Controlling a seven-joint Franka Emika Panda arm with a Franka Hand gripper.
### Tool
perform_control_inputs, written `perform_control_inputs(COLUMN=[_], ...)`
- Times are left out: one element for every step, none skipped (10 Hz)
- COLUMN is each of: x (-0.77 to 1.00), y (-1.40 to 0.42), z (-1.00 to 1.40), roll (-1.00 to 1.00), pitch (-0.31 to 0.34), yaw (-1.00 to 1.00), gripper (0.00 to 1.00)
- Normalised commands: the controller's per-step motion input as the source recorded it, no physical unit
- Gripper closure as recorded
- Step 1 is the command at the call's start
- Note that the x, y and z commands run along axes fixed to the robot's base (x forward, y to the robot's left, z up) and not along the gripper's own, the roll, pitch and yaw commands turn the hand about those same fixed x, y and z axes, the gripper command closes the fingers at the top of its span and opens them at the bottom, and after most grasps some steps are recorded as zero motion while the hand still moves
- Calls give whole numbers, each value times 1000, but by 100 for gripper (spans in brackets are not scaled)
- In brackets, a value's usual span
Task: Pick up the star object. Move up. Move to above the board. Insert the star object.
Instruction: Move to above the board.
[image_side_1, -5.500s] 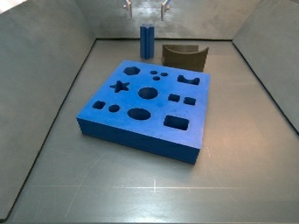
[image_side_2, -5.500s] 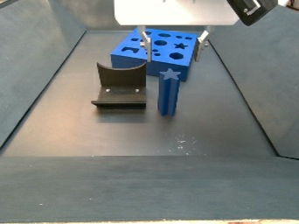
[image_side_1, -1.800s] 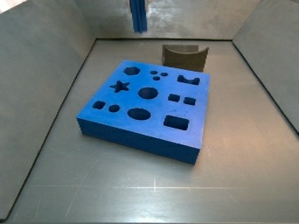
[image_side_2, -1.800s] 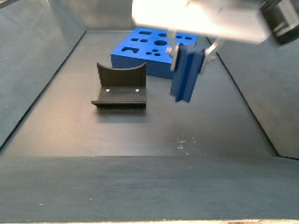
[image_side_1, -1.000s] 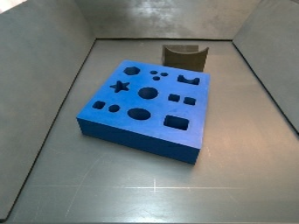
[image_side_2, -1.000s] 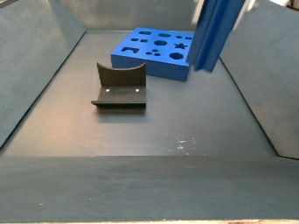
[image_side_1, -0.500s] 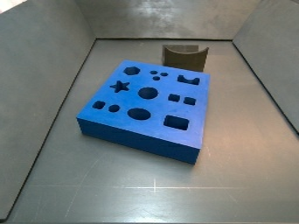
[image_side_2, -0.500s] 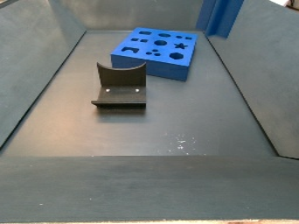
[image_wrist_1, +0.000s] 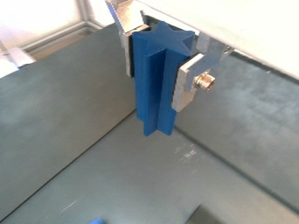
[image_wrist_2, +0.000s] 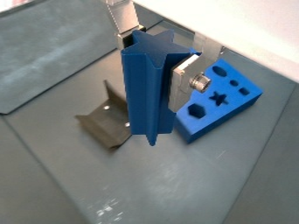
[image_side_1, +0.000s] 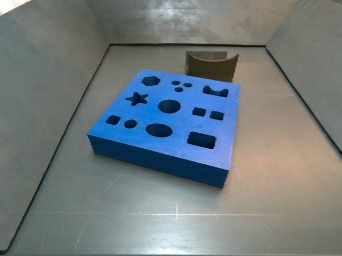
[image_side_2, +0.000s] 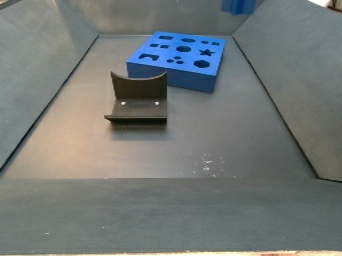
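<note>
My gripper (image_wrist_1: 156, 68) is shut on the star object (image_wrist_1: 153, 92), a tall blue peg with a star-shaped end. It hangs upright between the silver fingers (image_wrist_1: 187, 80), high above the grey floor. In a wrist view the gripper (image_wrist_2: 156, 70) holds the star object (image_wrist_2: 145, 92) with the board (image_wrist_2: 201, 124) far below and to one side. The board (image_side_1: 160, 155) lies flat in both side views (image_side_2: 174, 78), its star hole (image_side_1: 136, 98) empty. The gripper is out of both side views. Only the peg's lower tip (image_side_2: 238, 5) shows at a side view's top edge.
The dark fixture (image_side_2: 136, 98) stands on the floor beside the board; it also shows in a side view (image_side_1: 211, 63) and a wrist view (image_wrist_2: 105, 122). Grey walls (image_side_1: 60, 80) slope up around the floor.
The gripper has lifted the star object off the floor beside the fixture and carried it straight up. It has risen almost out of the side view's top edge.
</note>
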Motion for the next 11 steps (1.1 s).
perform_control_inputs(x=[121, 123, 125, 128, 132, 140, 148, 156, 172, 185, 205], y=[-1000, -1000, -1000, -1000, -1000, -1000, -1000, -1000, -1000, -1000, -1000], z=[76, 79, 81, 83, 85, 89, 91, 91, 97, 101, 104], roll=[19, -2, -14, 5, -11, -4, 6, -9, 2, 7, -1], pitch=[175, 117, 95, 85, 85, 96, 109, 121, 137, 145, 143], yaw=[65, 35, 27, 23, 16, 14, 9, 2, 12, 10, 11], gripper=[100, 100, 100, 100, 100, 100, 100, 100, 100, 100, 100])
